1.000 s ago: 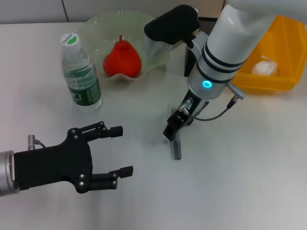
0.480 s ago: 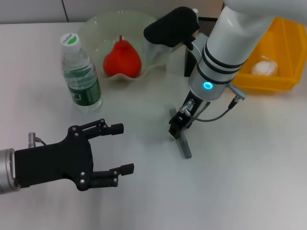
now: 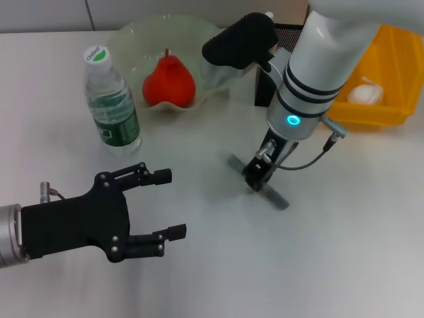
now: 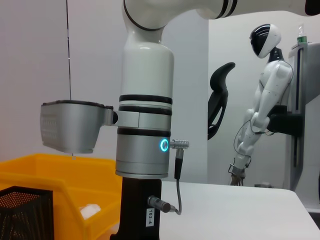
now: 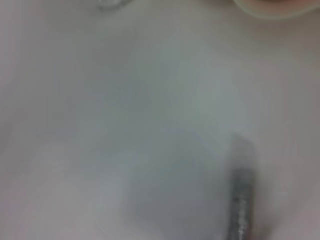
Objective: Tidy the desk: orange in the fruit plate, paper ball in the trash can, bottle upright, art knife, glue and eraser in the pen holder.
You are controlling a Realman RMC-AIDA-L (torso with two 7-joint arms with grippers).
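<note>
While the right gripper [image 3: 257, 177] closes on the grey art knife [image 3: 273, 195] mid-tabletop [image 3: 344, 252] in the head view, the left gripper [image 3: 162, 205] hovers spread wide near the upright bottle [image 3: 111, 103]. From the left wrist, the right arm [image 4: 145, 125] rises beside the trash can [image 4: 45, 172]. The right wrist shows the blurred art knife [image 5: 241, 205].

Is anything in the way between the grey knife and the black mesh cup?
Nothing on the table sits between the art knife and the pen holder. Only the right gripper on the knife and its arm are there.
</note>
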